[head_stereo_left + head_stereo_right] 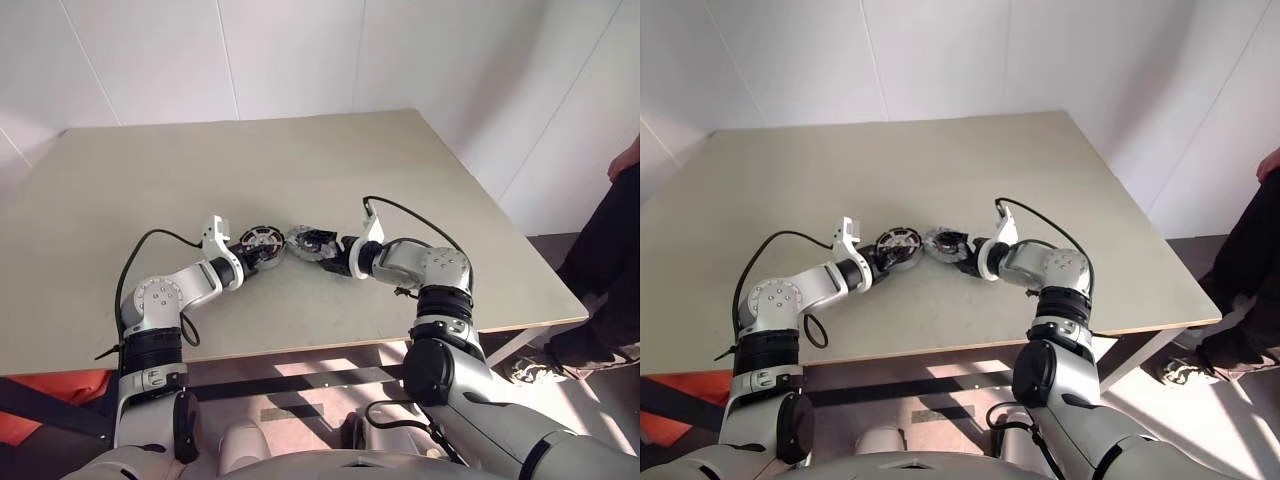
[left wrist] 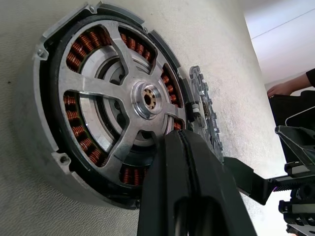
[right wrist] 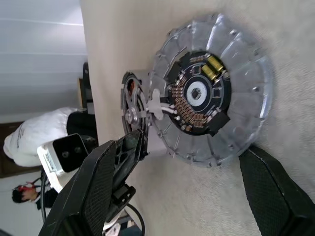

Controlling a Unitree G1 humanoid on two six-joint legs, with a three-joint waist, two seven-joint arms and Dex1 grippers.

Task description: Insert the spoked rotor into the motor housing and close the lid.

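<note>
Bench point(image 1: 120, 200): pale tan top, white wall behind at 12 o'clock. All three parts sit near bench centre, close together.

Housing point(image 1: 262, 243): flat on bench, open side up. Copper windings show in a ring inside.

Rotor point(image 2: 142, 98): seated in the housing, hub centred. Grey spokes lie across the windings and the dark rim sits inside the housing wall. Looks level with the housing rim, not tilted.

Lid point(image 3: 197, 93): flat on bench just beside the housing at the housing's 3 o'clock, not on it. Cannot tell whether the two rims touch or only nearly do. The face turned up shows a ribbed grey outer band and a dark circuit board w/ small components in the middle.

L hand point(image 2: 181, 140): comes in from the housing's 8 o'clock and points down at a shallow angle. Fingers pressed together, nothing between them. Tips are at the near edge of the rotor, over the gap between two spokes. Contact w/ the rotor looks likely but not certain.

R hand point(image 3: 197, 147): comes in from the lid's 4 o'clock. Fingers point(image 3: 98, 182) spread wide, one on each side of the lid's near rim. Not pinching. Cannot tell if either pad touches the rim.

Person point(image 1: 610, 260) stands off the bench at its 3 o'clock, in dark trousers.
</note>
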